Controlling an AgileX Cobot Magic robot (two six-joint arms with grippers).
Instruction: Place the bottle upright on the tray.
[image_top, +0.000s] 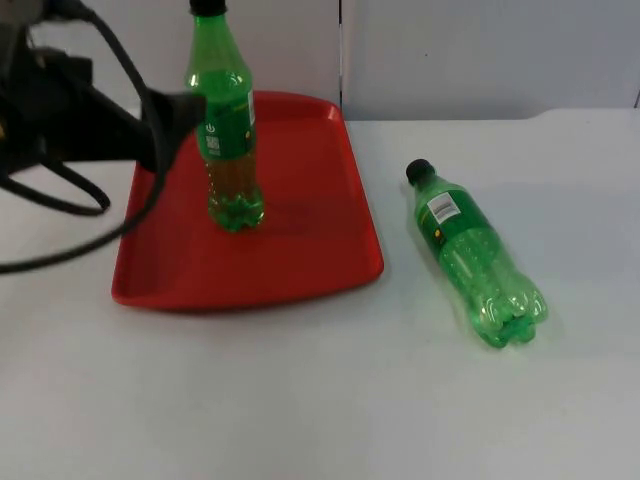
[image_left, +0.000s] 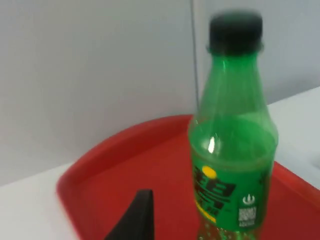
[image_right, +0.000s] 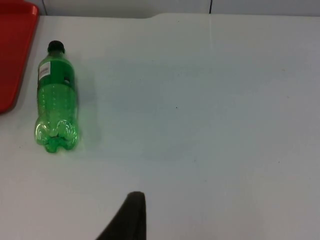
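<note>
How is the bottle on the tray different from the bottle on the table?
The bottle on the tray stands upright on the red tray, beside the left gripper; the bottle on the table lies on its side on the white table, right of the tray. Both are green with black caps.

I'm looking at a lab-style test bench: a bare white table top (image_top: 300, 400) ending at a plain grey partition wall (image_top: 480, 50).

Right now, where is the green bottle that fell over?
The lying bottle rests on its side on the white table, to the right of the red tray, with its black cap pointing toward the grey wall.
</note>
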